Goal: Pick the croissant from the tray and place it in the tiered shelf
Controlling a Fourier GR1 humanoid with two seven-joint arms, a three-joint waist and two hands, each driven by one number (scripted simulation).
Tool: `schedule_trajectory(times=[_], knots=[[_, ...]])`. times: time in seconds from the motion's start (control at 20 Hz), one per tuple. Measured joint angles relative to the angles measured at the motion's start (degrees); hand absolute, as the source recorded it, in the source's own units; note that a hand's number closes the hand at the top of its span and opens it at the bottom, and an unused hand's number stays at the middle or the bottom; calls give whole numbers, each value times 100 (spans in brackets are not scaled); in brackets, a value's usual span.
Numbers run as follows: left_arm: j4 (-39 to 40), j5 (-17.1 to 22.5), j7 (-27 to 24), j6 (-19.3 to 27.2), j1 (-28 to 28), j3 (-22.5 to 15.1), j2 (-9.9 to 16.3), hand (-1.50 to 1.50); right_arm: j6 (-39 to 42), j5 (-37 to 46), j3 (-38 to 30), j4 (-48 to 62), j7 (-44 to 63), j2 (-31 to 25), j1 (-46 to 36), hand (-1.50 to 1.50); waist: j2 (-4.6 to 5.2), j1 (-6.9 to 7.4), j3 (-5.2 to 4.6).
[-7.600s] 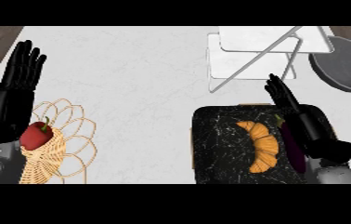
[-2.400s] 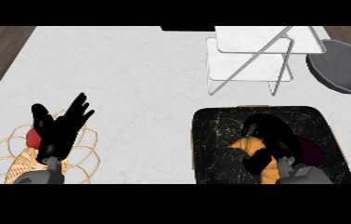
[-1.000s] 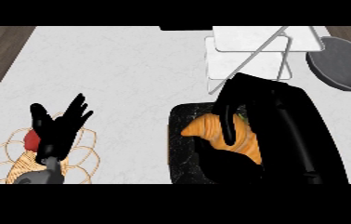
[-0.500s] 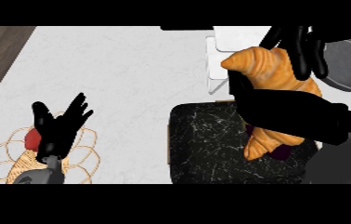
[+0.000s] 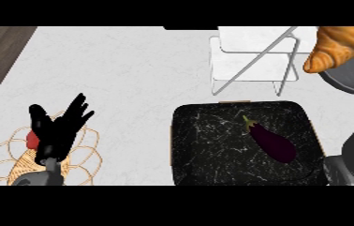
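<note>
Half of croissant (image 5: 330, 49) cut off at right edge, right hand's fingers unseen; left hand (image 5: 59, 129) fingers spread.

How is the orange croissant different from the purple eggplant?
The croissant is orange and plump, while the eggplant is dark purple and slim with a green stem. The croissant is at the right edge of the view, partly cut off, beside the white shelf; the eggplant lies fully in view on the black tray. The croissant is off the tray; the eggplant rests on it. Both are foods with curved shapes.
</note>
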Motion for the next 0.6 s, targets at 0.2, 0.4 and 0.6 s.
schedule_trajectory(times=[0.2, 0.4, 0.6], knots=[[107, -90, -17, 55, -76, -11, -37, 0, 126, -141, -229, 930, -390, -377, -292, 150, 10, 26, 19], [139, -85, -8, 15, -107, 21, -21, 0, 143, -129, -166, 1501, -771, -589, -325, 150, 14, 29, 15], [118, -74, -61, -10, -77, 46, -42, 0, -146, 86, -5, 2007, -1278, -696, -183, 150, 19, 43, 13]])
